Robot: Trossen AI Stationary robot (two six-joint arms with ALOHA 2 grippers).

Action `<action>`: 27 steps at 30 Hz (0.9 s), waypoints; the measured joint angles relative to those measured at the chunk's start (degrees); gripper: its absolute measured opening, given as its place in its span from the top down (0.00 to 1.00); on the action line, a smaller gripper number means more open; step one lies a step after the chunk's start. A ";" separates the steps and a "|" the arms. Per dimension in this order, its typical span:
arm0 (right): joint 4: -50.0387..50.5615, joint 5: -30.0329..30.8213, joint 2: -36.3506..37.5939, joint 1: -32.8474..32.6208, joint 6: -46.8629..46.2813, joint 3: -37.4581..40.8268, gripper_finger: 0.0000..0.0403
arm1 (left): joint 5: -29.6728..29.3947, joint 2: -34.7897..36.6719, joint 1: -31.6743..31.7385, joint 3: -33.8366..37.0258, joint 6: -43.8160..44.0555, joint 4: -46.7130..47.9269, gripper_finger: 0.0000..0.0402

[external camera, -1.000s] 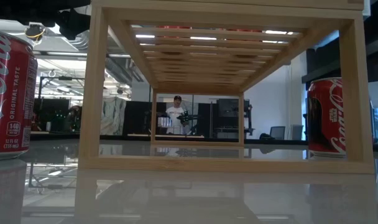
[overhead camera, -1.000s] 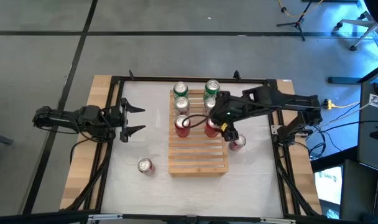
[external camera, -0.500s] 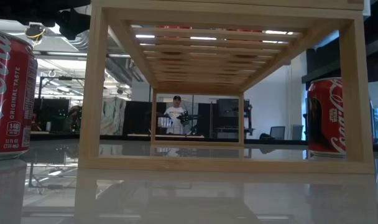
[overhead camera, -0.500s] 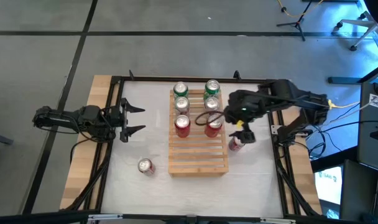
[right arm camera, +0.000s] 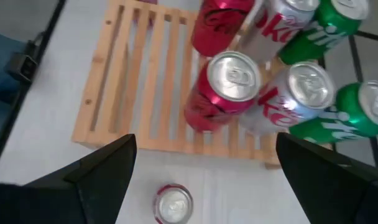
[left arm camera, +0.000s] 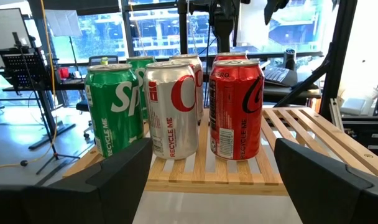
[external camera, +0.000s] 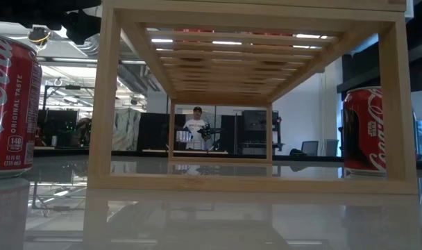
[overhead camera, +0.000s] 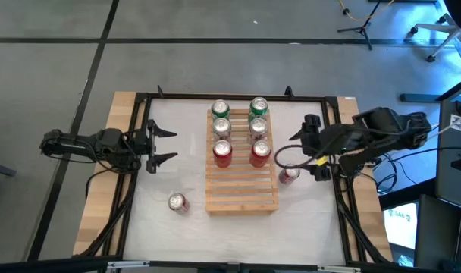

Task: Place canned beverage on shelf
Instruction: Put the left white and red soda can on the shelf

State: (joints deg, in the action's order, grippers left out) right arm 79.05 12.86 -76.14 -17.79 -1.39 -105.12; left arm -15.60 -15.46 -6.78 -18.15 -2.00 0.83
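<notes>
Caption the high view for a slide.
Six cans on the bamboo shelf, two red cans on the white table, both end effectors open alongside.

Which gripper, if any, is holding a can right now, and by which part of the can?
Neither. The left gripper and right gripper both stand open and empty, apart from every can.

Two dark arms (overhead camera: 86, 144), each with pointed black fingers (overhead camera: 167, 132) and black cables.
</notes>
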 joint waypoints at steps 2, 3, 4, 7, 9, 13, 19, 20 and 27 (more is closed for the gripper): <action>-2.80 -0.36 2.27 -0.36 -0.04 3.76 0.06 | -0.02 0.00 0.00 0.00 0.00 0.03 0.18; -4.07 -0.48 3.50 -0.36 -0.09 5.68 0.06 | -0.01 0.00 0.01 0.00 0.00 0.00 0.18; -5.38 -0.42 4.76 -0.35 -0.29 7.59 0.06 | 0.00 0.00 0.00 0.00 0.00 0.01 0.18; -8.89 -0.41 8.26 -0.19 -2.18 13.24 0.06 | -0.02 0.00 -0.01 0.00 -0.05 -0.09 0.18; -10.84 -0.19 10.48 -0.19 -3.63 16.80 0.06 | -0.02 -0.01 0.00 0.00 -0.11 -0.84 0.18; -14.94 1.14 14.47 -0.19 -6.04 23.10 0.06 | 0.22 0.00 0.02 0.00 0.01 -1.48 0.18; -21.61 1.17 18.88 -0.19 -6.33 30.60 0.06 | 0.47 -0.01 0.02 0.00 1.84 -5.45 0.18; -22.60 1.17 19.58 -0.19 -6.32 31.72 0.06 | 0.47 0.00 0.01 0.00 1.84 -6.75 0.18; -29.70 1.27 24.29 -0.19 -6.30 40.49 0.06 | 0.47 0.00 0.02 -0.02 1.84 -14.96 0.18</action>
State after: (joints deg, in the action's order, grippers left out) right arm 49.36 14.13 -51.85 -17.98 -7.68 -64.63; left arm -15.14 -15.46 -6.77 -18.17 -0.16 -14.14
